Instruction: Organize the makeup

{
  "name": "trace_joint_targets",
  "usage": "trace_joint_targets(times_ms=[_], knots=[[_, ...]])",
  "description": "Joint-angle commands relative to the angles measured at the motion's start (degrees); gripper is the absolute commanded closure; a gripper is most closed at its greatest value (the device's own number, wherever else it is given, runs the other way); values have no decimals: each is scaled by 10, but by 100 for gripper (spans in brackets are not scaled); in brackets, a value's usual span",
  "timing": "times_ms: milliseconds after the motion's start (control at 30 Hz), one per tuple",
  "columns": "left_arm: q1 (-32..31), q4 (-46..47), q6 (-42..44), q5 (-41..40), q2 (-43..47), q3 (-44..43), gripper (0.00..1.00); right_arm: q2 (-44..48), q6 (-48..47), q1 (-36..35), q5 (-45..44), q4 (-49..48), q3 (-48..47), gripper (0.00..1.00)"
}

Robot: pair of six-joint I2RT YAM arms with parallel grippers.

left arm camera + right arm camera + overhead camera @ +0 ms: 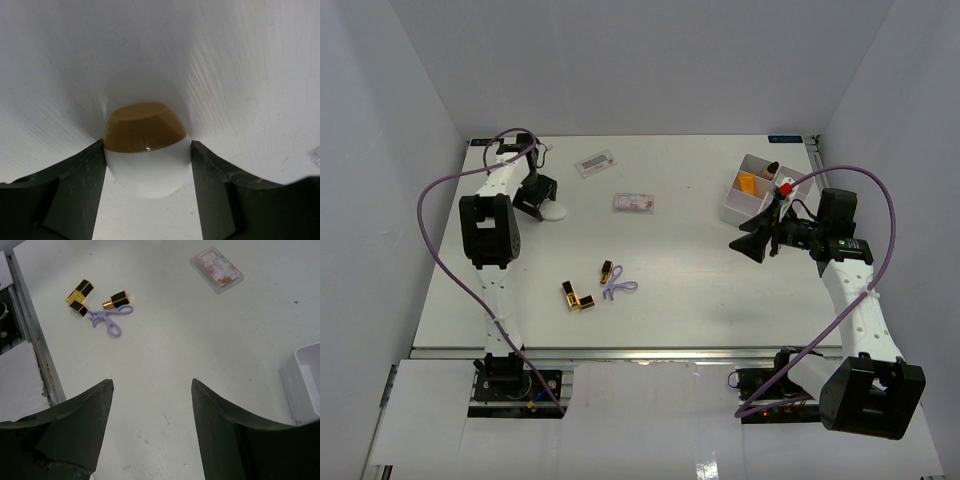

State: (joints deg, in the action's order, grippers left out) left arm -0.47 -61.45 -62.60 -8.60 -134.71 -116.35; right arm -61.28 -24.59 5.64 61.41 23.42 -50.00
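The right end effector [151, 385] hangs with jaws apart over the tabletop [165, 355]. Beyond lie gold-and-black lipstick tubes [80, 295] beside a purple scissor-like tool [107, 320], a flat packet [217, 269] and a white tray [305, 380] corner.

White table [700, 300] carries: tray [733, 208] at 2 o'clock; clear packets [633, 202] near 12; lipstick tubes [577, 296] and purple scissor-shaped tool [618, 288] at 7; tan-and-white container [554, 212] at 10.

A robotics lab test cell rather than a lived-in room: a bare white table [700, 300] boxed in on three sides by plain white walls [650, 60]. Two white-and-black robot arms, the left arm [490, 230] and the right arm [855, 310], are bolted to a metal rail [640, 352] at the table's near edge, each trailing a looping purple cable [435, 250]. A few lipstick tubes [578, 296], flat packets [633, 202] and a white tray [732, 212] lie spread over the tabletop
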Motion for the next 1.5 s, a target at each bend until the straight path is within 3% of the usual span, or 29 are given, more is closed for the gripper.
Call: trace_joint_targets(times_ms=[0, 167, 200, 333, 567, 767, 933, 1067, 1233, 1333, 1467], knots=[[4, 12, 34, 10, -5, -9, 34, 5, 3, 5, 6, -19, 2, 30], [4, 54, 73, 59, 19, 25, 50, 7, 4, 8, 9, -19, 3, 30], [4, 70, 86, 85, 27, 37, 62, 7, 4, 9, 10, -20, 3, 30], [-1, 171, 180, 183, 101, 123, 84, 9, 3, 10, 20, -20, 6, 30], [-56, 450, 303, 433, 298, 364, 88, -1, -4, 10, 73, -20, 16, 29], [-198, 595, 356, 502, 426, 482, 90, -26, 5, 10, 127, -22, 16, 27], [-278, 748, 293, 449, 477, 571, 89, -49, 36, -11, 134, -22, -3, 27], [-310, 901, 157, 404, 453, 608, 89, -20, 97, -44, 51, -75, 2, 19], [-349, 974, 24, 354, 396, 592, 90, 59, 120, -94, -11, -224, 73, 3], [-361, 990, -17, 338, 365, 576, 90, 88, 126, -117, -49, -284, 101, 10], [-372, 1024, -67, 316, 350, 576, 90, 73, 163, -127, -147, -316, 101, 10]])
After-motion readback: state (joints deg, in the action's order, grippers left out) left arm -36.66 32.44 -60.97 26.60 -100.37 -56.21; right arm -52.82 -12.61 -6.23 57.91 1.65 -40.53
